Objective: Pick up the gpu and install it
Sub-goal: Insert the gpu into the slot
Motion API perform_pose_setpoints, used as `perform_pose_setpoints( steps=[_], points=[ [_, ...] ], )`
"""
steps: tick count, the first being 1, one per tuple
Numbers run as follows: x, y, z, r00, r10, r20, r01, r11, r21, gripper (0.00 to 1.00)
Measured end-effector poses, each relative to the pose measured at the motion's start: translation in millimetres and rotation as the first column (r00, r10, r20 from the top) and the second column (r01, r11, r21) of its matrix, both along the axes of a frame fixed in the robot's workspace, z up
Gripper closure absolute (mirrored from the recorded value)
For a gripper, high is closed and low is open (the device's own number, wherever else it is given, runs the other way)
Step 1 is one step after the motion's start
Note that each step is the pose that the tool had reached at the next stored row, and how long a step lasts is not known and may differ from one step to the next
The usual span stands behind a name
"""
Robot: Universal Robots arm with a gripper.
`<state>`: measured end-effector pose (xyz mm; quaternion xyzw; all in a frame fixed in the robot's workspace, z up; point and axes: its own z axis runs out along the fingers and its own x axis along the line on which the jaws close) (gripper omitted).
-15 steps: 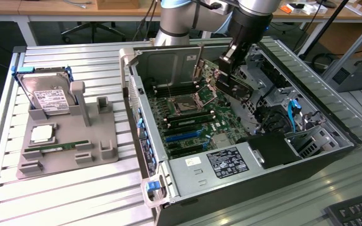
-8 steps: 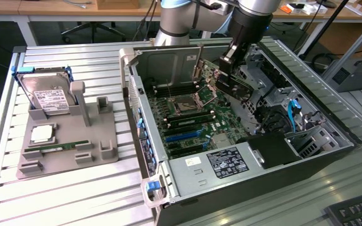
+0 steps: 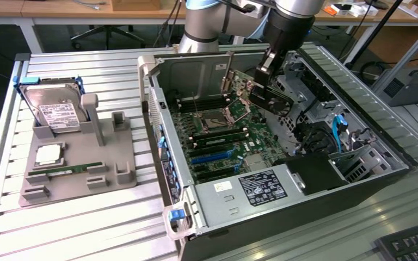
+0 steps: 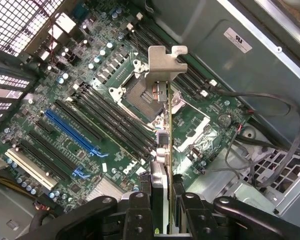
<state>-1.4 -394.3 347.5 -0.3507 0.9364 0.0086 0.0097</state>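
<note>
Black gripper [image 4: 162, 212] fingers [image 4: 140, 215] sat closest to the wrist camera, clamped on either face of the gpu [image 4: 160, 175], which was seen edge-on with its silver bracket [image 4: 161, 67] at the far end. Beneath the card lay the green motherboard [image 4: 90, 125], with a blue slot [image 4: 72, 131] and the open CPU socket [image 4: 140, 92] in sight. The card hung clear of the board, not seated in any slot.

From the exterior view, the gripper [image 3: 265, 76] held the gpu [image 3: 274, 100] tilted inside the open computer case [image 3: 194, 68], above the upper part of the motherboard [image 3: 216, 152], black cooler facing the exterior view's right. The arm [image 3: 202, 22] reached in from behind the case.

The case lay on a table [image 3: 71, 228] of silver ribbed slats. To the exterior view's left, well apart from the case, stood a grey fixture [image 3: 115, 157] carrying a hard drive [image 3: 56, 114] propped upright, a processor chip [image 3: 49, 155] lying flat, and a narrow green RAM stick [image 3: 67, 171] near its front edge. A keyboard [image 3: 416, 244] corner showed at the near right of the exterior view.

Behind the table ran wooden desks [image 3: 49, 8], with a chair base [image 3: 107, 32] on the dark floor beneath them. Blue cables [image 3: 337, 128] curled inside the case on its right side.
</note>
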Motion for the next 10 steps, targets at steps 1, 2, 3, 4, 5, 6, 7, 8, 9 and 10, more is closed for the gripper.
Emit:
perform_pose_setpoints(
  steps=[1,2,3,4,5,6,7,8,9,10],
  points=[
    [0.0,0.0,0.0,1.0000,0.006,0.0001,-0.006,1.0000,0.0000,0.73],
    [0.0,0.0,0.0,0.9999,0.012,0.0000,-0.012,0.9999,0.0000,0.73],
    [0.0,0.0,0.0,0.9998,0.020,0.0001,-0.020,0.9998,0.0000,0.73],
    [0.0,0.0,0.0,0.9995,0.030,0.0000,-0.030,0.9995,0.0000,0.73],
    [0.1,0.0,0.0,0.9992,0.039,0.0001,-0.039,0.9992,0.0000,0.73],
    [0.1,0.0,0.0,0.9990,0.044,0.0001,-0.044,0.9990,0.0000,0.73],
    [0.1,0.0,0.0,0.9989,0.046,0.0001,-0.046,0.9989,0.0000,0.73],
    [0.1,0.0,0.0,0.9989,0.048,0.0001,-0.048,0.9989,0.0000,0.73],
    [0.1,0.0,0.0,0.9988,0.050,0.0001,-0.050,0.9988,0.0000,0.73],
    [0.1,0.0,0.0,0.9987,0.051,0.0001,-0.051,0.9987,0.0000,0.73]
  ],
)
